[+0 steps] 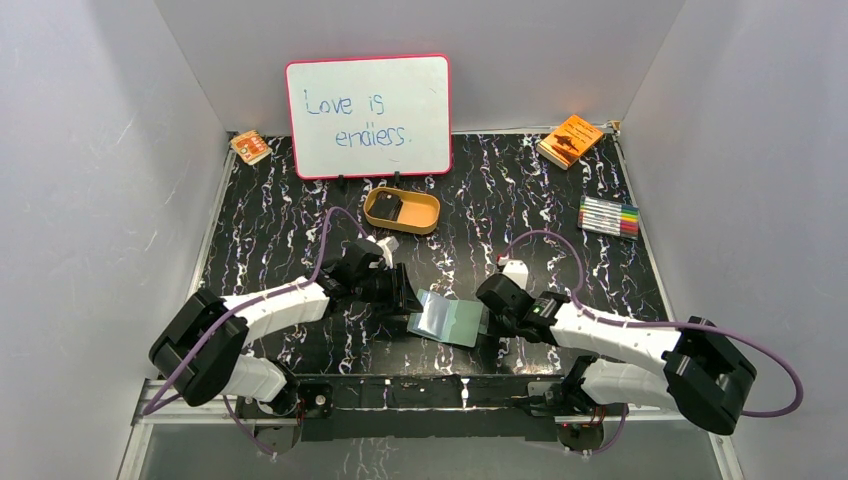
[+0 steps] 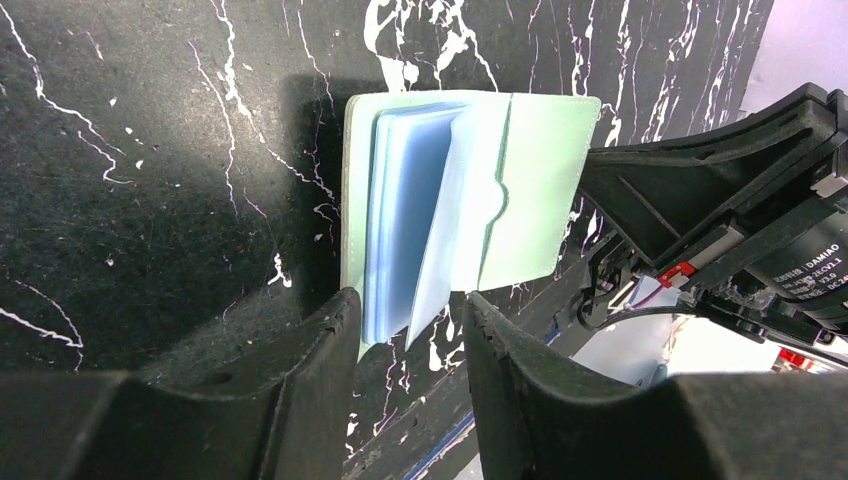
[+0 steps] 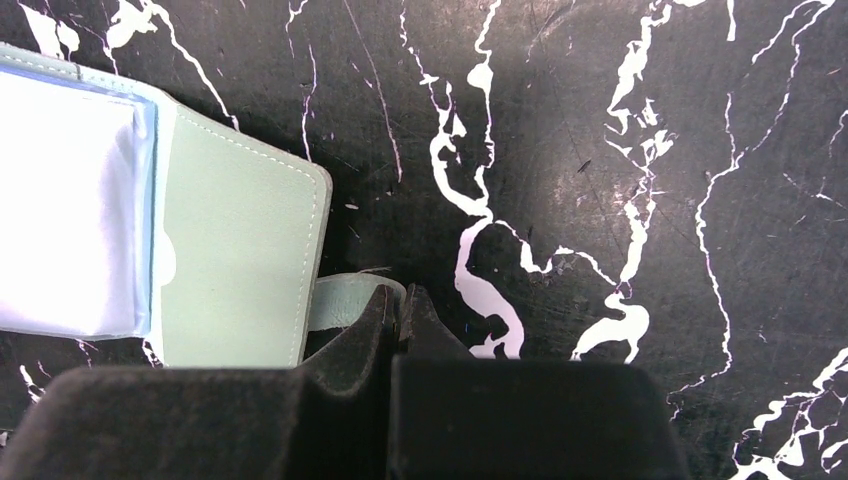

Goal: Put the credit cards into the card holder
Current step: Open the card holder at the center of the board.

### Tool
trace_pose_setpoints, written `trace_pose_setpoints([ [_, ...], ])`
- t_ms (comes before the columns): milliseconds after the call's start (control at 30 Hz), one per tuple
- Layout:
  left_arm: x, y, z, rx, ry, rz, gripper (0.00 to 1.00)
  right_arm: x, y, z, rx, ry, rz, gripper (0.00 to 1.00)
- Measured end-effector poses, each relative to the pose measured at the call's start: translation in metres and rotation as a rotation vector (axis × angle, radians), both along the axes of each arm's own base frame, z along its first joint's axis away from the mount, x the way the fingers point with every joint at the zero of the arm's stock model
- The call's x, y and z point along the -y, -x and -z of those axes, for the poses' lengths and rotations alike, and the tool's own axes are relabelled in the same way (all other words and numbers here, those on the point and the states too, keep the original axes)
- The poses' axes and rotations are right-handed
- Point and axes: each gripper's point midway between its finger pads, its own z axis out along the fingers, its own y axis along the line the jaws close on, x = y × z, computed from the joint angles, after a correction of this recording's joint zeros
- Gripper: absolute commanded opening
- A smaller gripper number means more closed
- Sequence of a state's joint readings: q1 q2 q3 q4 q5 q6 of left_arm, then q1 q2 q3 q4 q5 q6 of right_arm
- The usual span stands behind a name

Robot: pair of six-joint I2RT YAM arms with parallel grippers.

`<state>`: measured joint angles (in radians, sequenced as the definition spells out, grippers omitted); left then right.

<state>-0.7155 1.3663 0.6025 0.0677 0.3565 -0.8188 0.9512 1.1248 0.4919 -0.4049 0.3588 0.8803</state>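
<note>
at near edge: card holder (image 1: 447,319) open | right claw (image 3: 400,302) pinches tab (image 3: 343,303)

The card holder (image 1: 450,320) is lying open on the table (image 1: 270,230), between the left gripper (image 2: 408,305) on its left and the right gripper (image 3: 398,310) on its right. Behind it a credit card (image 1: 388,207) is lying in the tray (image 1: 425,212), with the whiteboard (image 1: 368,115) standing behind that. The markers (image 1: 609,216) are lying off to the right, and the booklet (image 1: 570,140) is sitting in the far right corner.
</note>
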Motion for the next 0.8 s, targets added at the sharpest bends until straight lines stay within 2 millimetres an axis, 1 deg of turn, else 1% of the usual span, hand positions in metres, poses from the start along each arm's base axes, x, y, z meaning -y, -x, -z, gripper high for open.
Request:
trace_pose_setpoints([
  [100, 0.001, 0.000, 0.000, 0.002, 0.003, 0.001, 0.41, 0.000, -0.001, 0.000, 0.001, -0.015, 0.011, 0.00],
  [233, -0.002, -0.002, 0.002, 0.004, -0.012, -0.013, 0.45, 0.000, -0.002, 0.000, 0.001, -0.030, 0.019, 0.00],
  [400, -0.014, -0.004, 0.013, -0.004, -0.082, -0.055, 0.48, -0.001, -0.003, 0.000, 0.006, -0.043, 0.021, 0.00],
  [533, -0.017, -0.001, 0.021, -0.027, -0.108, -0.057, 0.48, -0.002, -0.004, 0.000, 0.009, -0.051, 0.025, 0.00],
  [633, -0.014, 0.001, 0.030, -0.058, -0.109, -0.048, 0.48, -0.002, -0.004, 0.000, 0.009, -0.054, 0.024, 0.00],
  [800, -0.001, 0.002, 0.025, -0.064, -0.045, -0.013, 0.47, -0.005, -0.005, 0.000, 0.011, -0.063, 0.021, 0.00],
])
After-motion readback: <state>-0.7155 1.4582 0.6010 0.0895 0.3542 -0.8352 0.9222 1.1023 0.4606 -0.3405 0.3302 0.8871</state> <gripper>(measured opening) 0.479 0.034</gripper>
